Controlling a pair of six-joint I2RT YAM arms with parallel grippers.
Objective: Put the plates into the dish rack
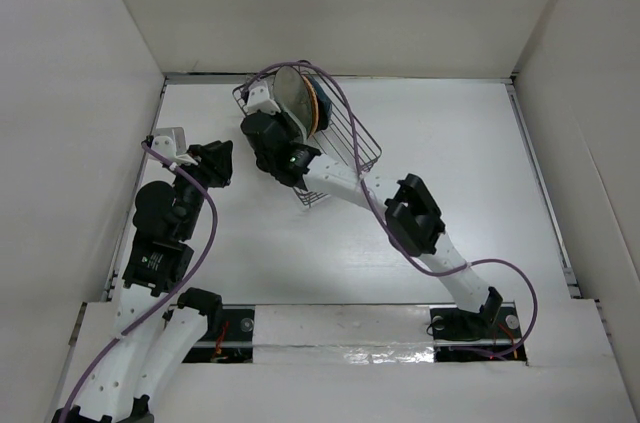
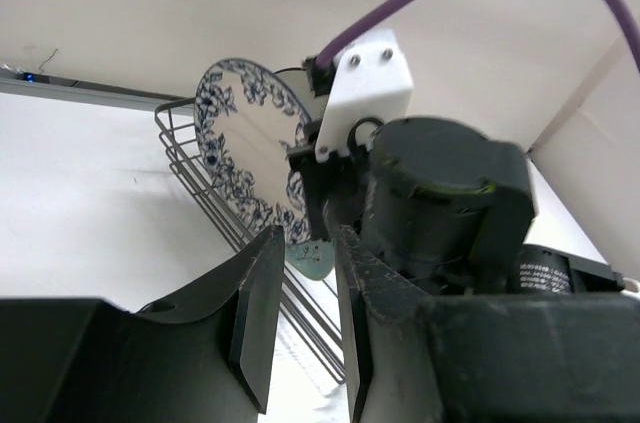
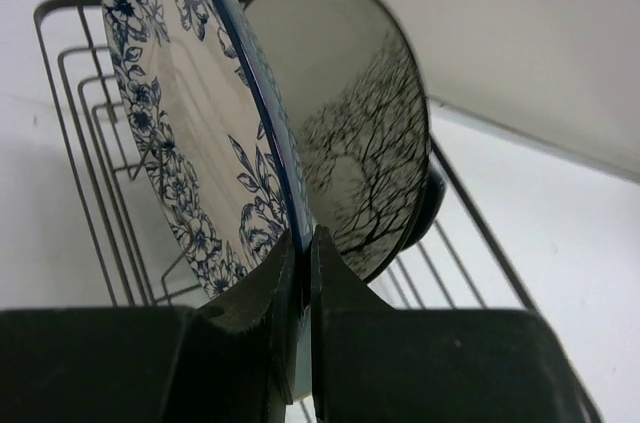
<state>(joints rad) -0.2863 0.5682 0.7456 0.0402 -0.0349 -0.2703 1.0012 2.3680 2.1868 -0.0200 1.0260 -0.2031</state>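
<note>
- table (image 1: pixel 480 193): white. It carries the dish rack toward its far side.
- dish rack (image 1: pixel 365 148): dark wire basket. All the plates I can see stand on edge inside it, kept up by the prongs.
- right arm (image 1: pixel 420 218): reaches in from the near side of the dish rack so the wrist sits at its left end.
- white floral plate (image 3: pixel 170 113): upright at the left end of the dish rack and tilted a little. I judge it is held at the rim to steady it into a slot.
- beige dark-rimmed plate (image 3: pixel 350 123): next slot behind the floral one, inside the dish rack.
- orange plate (image 1: pixel 318 108): further along the dish rack, with a dark plate edge (image 3: pixel 430 203) back there too.
- right gripper (image 3: pixel 303 253): clenched on the floral plate's lower rim.
- left gripper (image 2: pixel 305 243): left of the dish rack and apart from it. The fingers are spread and nothing is between them.
- Progress: my guess is late in the task. Letting go of the floral plate looks next.
</note>
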